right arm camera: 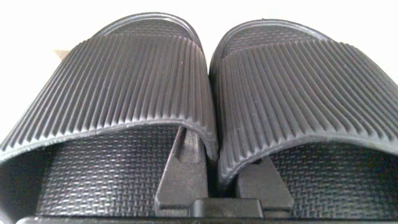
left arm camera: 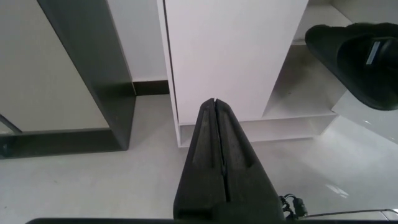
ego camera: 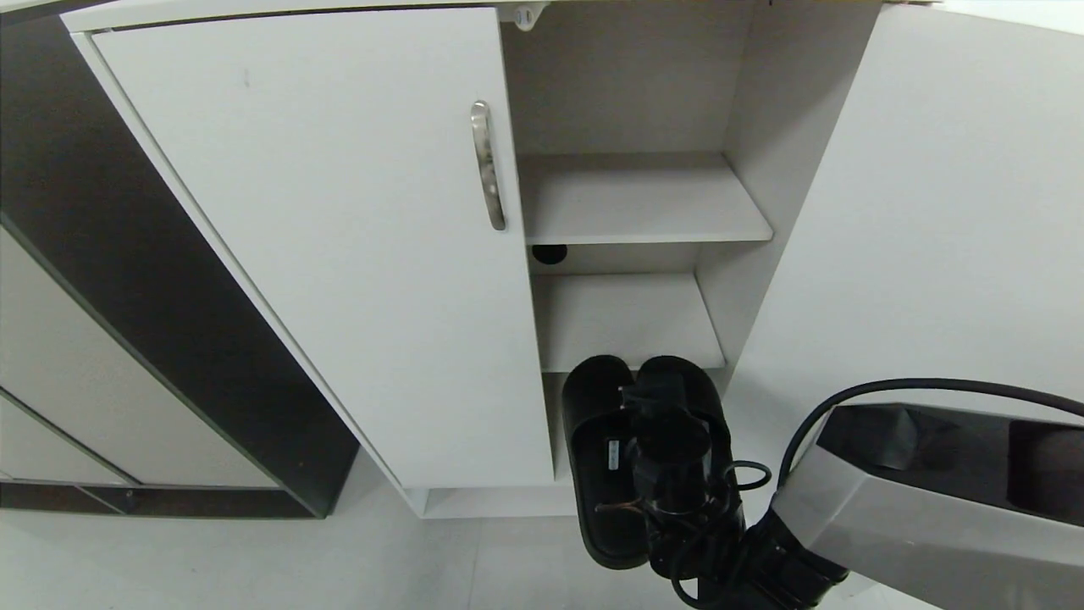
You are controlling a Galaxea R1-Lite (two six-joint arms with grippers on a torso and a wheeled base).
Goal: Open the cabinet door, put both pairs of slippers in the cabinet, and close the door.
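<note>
The cabinet stands with its right door swung open and its left door shut. The right gripper clamps the pair of black slippers by their inner walls, toes at the lower shelf's front edge. The left gripper is closed on nothing above the floor.

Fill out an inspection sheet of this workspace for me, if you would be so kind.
Surface: pale glossy floor before the cabinet.
Job's things: black slippers, one pair side by side, held low at the cabinet's open side; right door open, left door shut; two white shelves inside.
Clutter: nothing seen.
Grippers: right gripper shut on the slippers' inner edges; left gripper shut, holding nothing, over the floor.
Cables: black cable arcs along the right arm.
Surroundings: dark panel left of the cabinet.
</note>
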